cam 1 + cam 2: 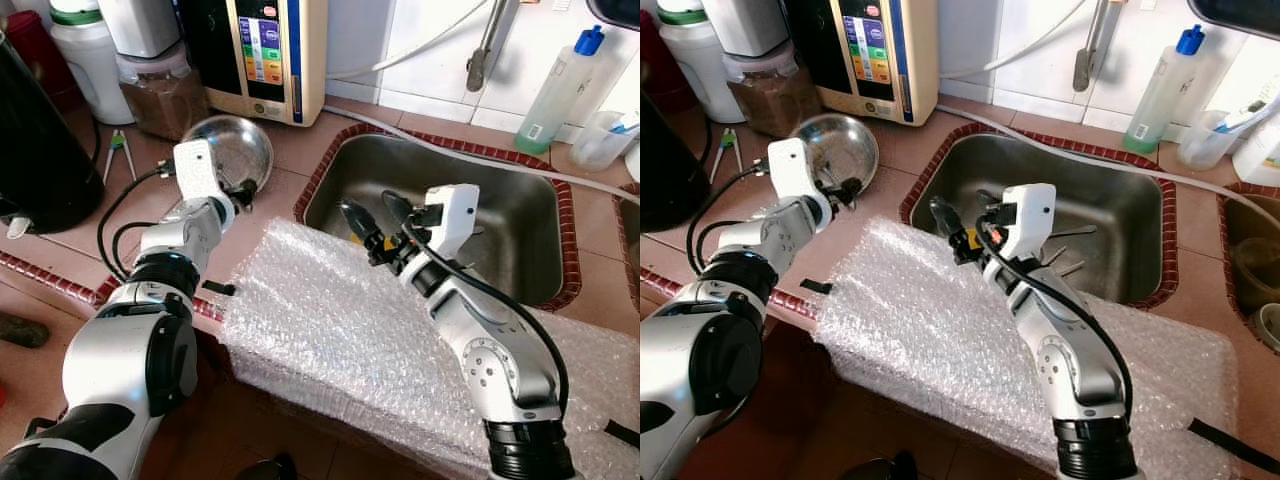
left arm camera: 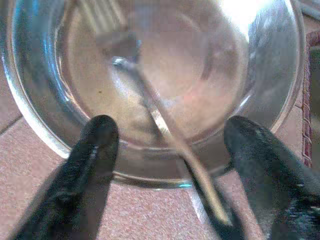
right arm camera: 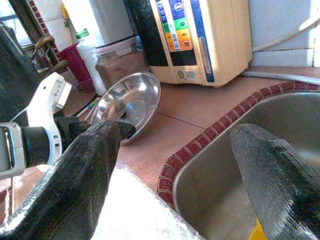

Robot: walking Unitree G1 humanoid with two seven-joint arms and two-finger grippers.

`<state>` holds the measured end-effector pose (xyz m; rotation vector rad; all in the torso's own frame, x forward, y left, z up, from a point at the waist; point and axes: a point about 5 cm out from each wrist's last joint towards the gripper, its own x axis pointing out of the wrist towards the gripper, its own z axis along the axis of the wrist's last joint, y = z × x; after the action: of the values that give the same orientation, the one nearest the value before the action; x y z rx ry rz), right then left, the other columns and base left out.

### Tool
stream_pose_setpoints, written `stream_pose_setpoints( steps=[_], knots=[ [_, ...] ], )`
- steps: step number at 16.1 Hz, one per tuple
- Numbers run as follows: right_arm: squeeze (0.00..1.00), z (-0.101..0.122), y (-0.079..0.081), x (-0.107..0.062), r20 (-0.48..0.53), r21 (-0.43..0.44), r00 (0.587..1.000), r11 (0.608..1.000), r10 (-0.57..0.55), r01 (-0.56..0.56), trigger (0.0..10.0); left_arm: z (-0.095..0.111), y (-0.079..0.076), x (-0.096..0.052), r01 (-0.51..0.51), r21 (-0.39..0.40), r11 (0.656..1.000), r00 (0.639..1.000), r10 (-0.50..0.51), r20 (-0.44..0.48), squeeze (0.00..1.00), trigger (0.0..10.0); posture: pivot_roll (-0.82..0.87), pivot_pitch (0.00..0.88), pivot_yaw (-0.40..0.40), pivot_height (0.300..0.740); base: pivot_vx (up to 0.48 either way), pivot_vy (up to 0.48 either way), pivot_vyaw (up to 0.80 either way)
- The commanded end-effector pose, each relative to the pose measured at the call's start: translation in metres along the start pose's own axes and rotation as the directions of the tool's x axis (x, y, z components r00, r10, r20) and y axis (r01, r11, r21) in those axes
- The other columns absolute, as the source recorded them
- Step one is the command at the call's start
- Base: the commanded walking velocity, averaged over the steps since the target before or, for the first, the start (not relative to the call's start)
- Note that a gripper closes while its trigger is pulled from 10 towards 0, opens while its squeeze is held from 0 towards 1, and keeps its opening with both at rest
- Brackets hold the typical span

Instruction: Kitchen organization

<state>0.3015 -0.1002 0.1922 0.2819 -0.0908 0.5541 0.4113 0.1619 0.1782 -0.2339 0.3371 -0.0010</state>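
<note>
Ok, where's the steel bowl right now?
The steel bowl sits on the tiled counter left of the sink, in front of the cream appliance. The open left claw is at its near rim, a utensil lying inside.

A cream water purifier with a coloured panel stands against the white tiled wall. A hose runs along the counter behind the sink. A clear bottle with a blue cap stands at the far right, a clear-lidded jar beside the purifier.
</note>
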Motion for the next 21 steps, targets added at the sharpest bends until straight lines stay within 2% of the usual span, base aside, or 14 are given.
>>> stream_pose_setpoints(
  steps=[1,10,17,21],
  knots=[
    [0.00,0.0038,-0.0005,0.0002,0.016,-0.006,1.000,1.000,0.006,-0.006,10.0,-0.0013,0.0000,0.0001,0.006,-0.024,1.000,1.000,-0.006,-0.025,0.00,0.0,-0.07,0.096,0.065,0.740,0.000,0.000,0.00],
    [0.00,0.0040,-0.0033,0.0034,0.018,-0.010,1.000,1.000,-0.001,0.002,10.0,-0.0005,0.0067,-0.0017,0.021,-0.052,0.998,0.999,-0.023,-0.048,0.00,0.0,-0.06,0.090,0.062,0.740,0.000,0.000,0.00],
    [0.00,0.0035,-0.0047,0.0053,0.022,-0.006,1.000,1.000,0.000,0.000,10.0,0.0078,0.0047,-0.0059,0.077,-0.057,0.995,0.995,-0.080,-0.058,0.00,0.0,-0.04,0.085,0.065,0.740,0.000,0.000,0.00],
    [0.00,0.0029,-0.0052,0.0066,0.021,-0.005,1.000,1.000,0.001,-0.001,10.0,0.0039,0.0048,-0.0097,0.106,-0.053,0.993,0.990,-0.110,-0.083,0.00,0.0,-0.04,0.083,0.062,0.740,0.000,0.000,0.00]
  ],
)
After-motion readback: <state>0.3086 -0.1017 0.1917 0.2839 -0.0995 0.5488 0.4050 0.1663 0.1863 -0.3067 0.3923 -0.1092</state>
